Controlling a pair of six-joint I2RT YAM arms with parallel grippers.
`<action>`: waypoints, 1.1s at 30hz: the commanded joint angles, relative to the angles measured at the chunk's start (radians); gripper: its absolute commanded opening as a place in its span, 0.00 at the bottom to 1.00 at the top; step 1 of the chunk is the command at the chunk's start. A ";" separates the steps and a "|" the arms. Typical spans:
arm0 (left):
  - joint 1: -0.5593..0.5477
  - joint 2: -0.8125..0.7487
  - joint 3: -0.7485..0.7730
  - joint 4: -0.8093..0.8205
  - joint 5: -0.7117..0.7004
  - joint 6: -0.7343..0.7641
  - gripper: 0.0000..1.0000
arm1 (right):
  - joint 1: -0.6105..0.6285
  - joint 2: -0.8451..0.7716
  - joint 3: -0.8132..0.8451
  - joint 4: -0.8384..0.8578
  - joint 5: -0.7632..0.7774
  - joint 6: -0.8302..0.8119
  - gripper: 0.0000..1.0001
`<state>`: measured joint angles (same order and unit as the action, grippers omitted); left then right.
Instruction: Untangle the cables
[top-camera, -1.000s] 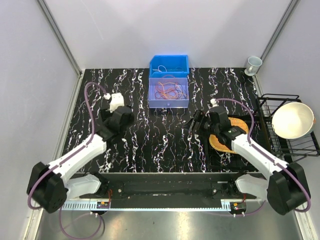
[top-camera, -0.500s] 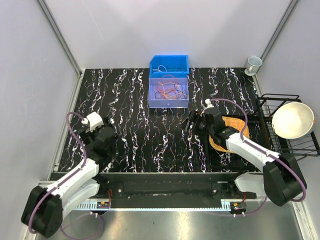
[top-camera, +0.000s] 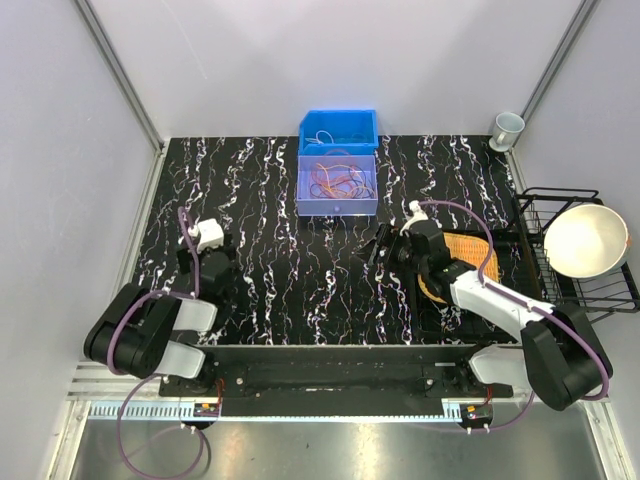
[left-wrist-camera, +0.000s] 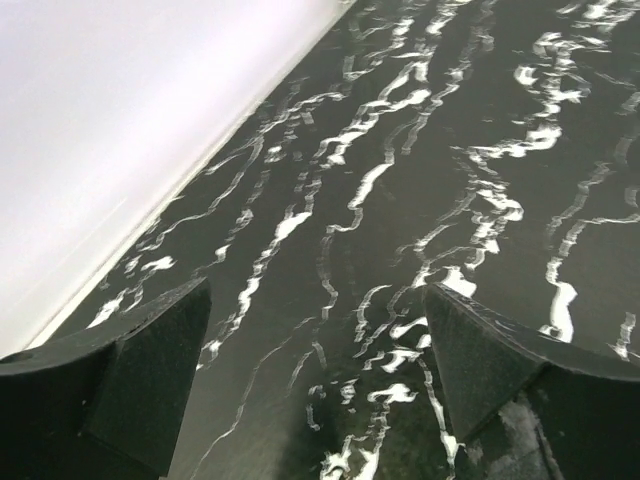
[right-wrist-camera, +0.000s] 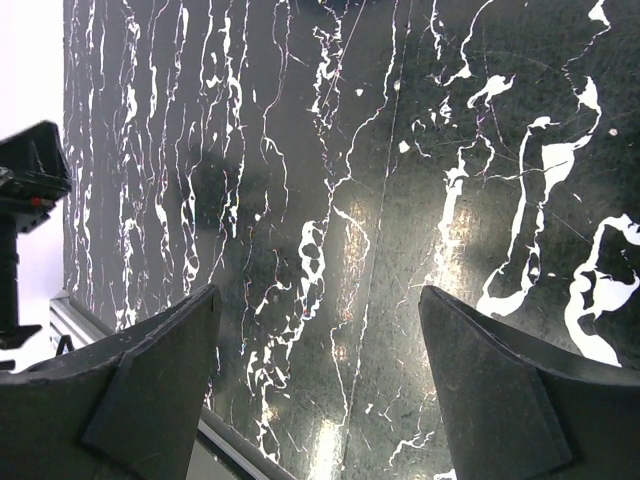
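The cables (top-camera: 338, 182) lie as a loose orange and red tangle inside a pale blue bin (top-camera: 337, 207) at the back middle of the table. A thin white cable (top-camera: 322, 137) lies in the bright blue bin (top-camera: 338, 122) behind it. My left gripper (top-camera: 196, 250) is folded back near the front left, far from the bins, open and empty (left-wrist-camera: 320, 330) over bare marble. My right gripper (top-camera: 378, 246) hovers right of centre, in front of the pale bin, open with only tabletop between its fingers (right-wrist-camera: 315, 340). Neither wrist view shows the cables.
A woven orange mat (top-camera: 470, 250) lies under the right arm. A black wire rack (top-camera: 530, 215) holding a white bowl (top-camera: 585, 240) stands at the right edge, and a cup (top-camera: 507, 128) at the back right corner. White walls enclose the table.
The left arm has pulled back from mid-table to the front left, close to its base. The right gripper has shifted slightly left. Both stayed open and empty.
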<state>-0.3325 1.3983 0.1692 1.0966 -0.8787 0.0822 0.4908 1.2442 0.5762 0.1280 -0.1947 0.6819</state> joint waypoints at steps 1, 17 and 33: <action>0.068 -0.051 0.015 0.155 0.216 0.002 0.89 | 0.002 -0.019 -0.015 0.082 -0.018 -0.022 0.87; 0.221 -0.015 0.029 0.097 0.517 -0.078 0.99 | 0.003 0.049 0.024 0.075 -0.077 -0.039 0.91; 0.222 -0.019 0.036 0.082 0.523 -0.079 0.99 | 0.002 -0.094 0.123 -0.045 0.292 -0.183 0.94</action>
<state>-0.1116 1.3766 0.1864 1.1301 -0.3767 0.0170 0.4908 1.2446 0.6403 0.0849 -0.1539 0.5961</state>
